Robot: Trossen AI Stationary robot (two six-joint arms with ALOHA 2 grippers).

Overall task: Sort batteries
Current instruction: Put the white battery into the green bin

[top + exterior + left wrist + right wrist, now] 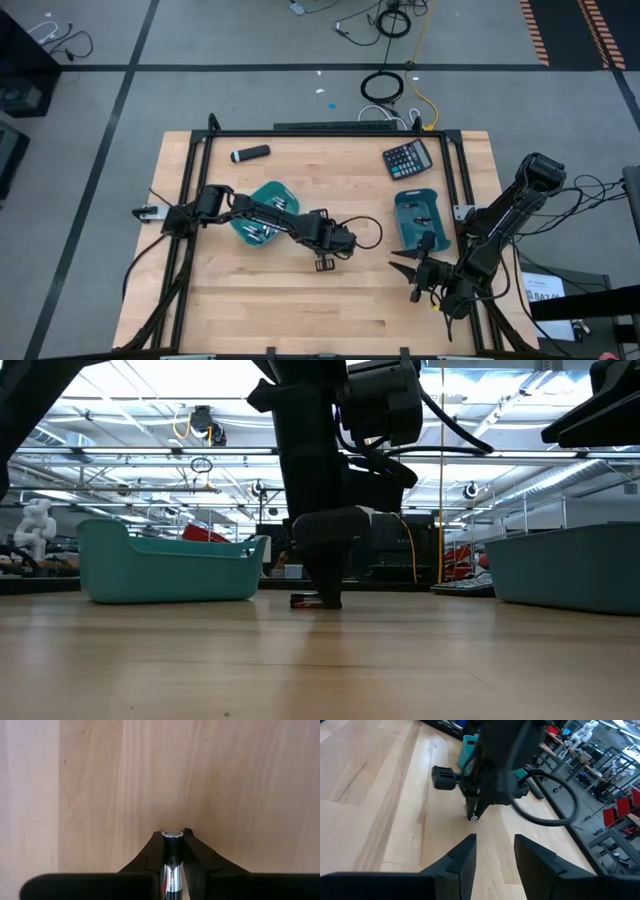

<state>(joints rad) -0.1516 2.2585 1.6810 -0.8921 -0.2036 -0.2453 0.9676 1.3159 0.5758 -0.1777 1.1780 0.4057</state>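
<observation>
- High view: your left hand point(324, 264) sits low at mid-bench point(300, 310), beside the round teal tray point(270, 195); the right hand point(408, 268) waits near the rectangular teal tray point(404, 235).
- Low view: the left hand point(318, 600) touches the bench.
- Left wrist view: its fingers point(197, 851) are clenched on one battery point(172, 857).
- Right wrist view: the right hand point(494, 851) is released.

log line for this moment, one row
left claw: shut on battery, low over table | right claw: open, empty, waiting near rectangular tray
</observation>
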